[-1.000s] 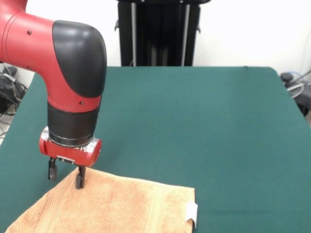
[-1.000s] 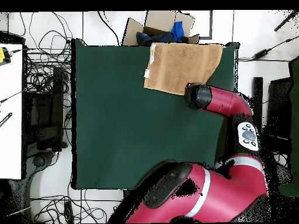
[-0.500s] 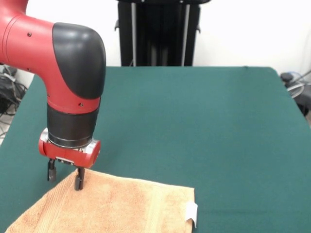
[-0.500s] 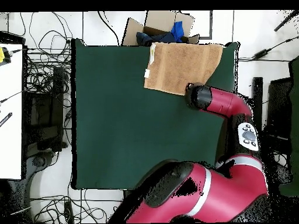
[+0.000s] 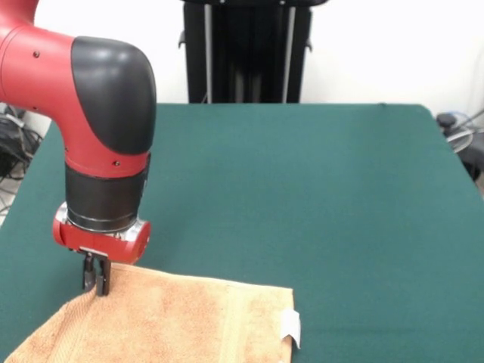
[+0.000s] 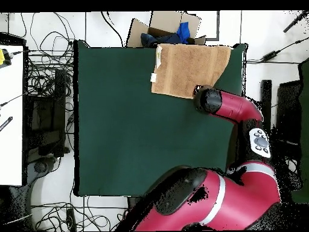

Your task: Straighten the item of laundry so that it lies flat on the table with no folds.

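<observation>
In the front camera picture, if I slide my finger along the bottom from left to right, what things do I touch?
Peach towel → white tag on the towel's right edge → bare green table.

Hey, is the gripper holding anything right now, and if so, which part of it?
The gripper is shut on the towel, pinching its far corner in the front view.

The towel [image 5: 166, 321] lies on the table [image 5: 318, 197] at its near-left front-view corner; the gripper [image 5: 96, 278] stands on its far edge.
</observation>
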